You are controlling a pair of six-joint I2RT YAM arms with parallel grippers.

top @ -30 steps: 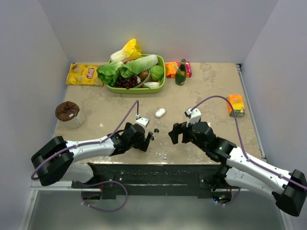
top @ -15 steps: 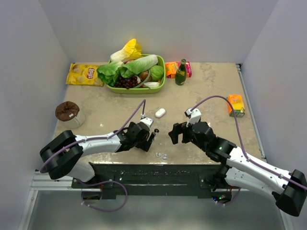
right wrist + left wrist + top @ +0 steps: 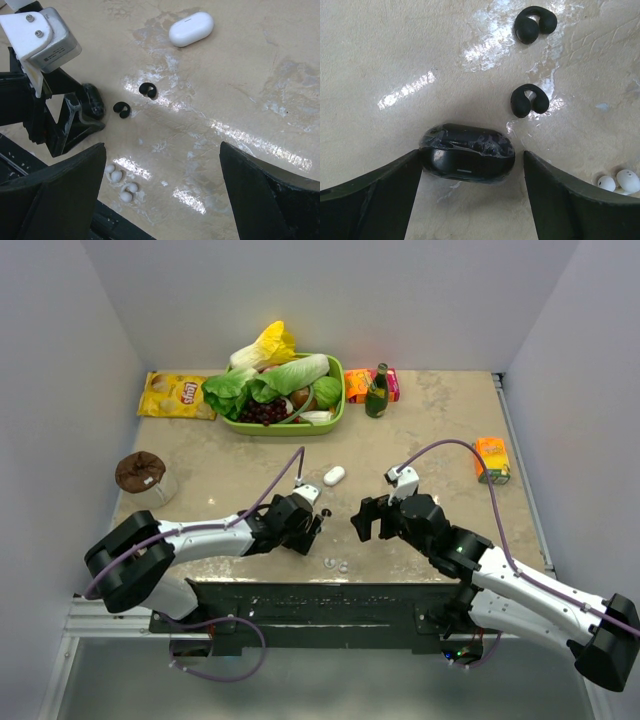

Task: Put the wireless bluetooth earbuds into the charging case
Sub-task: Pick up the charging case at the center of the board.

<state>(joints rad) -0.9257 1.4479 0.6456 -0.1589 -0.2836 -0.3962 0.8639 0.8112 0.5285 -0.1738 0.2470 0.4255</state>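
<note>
Charging case (image 3: 466,159) between fingers of left end effector (image 3: 472,161), earbuds (image 3: 529,101) just beyond, seemingly another pair (image 3: 620,182) rightward.

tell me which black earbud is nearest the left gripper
The black earbud lying just off the black charging case between the open fingers; the other black earbud sits farther out.

Black earbuds (image 3: 529,100) beside black case (image 3: 466,157) — white earbuds (image 3: 127,191) nearby
</note>
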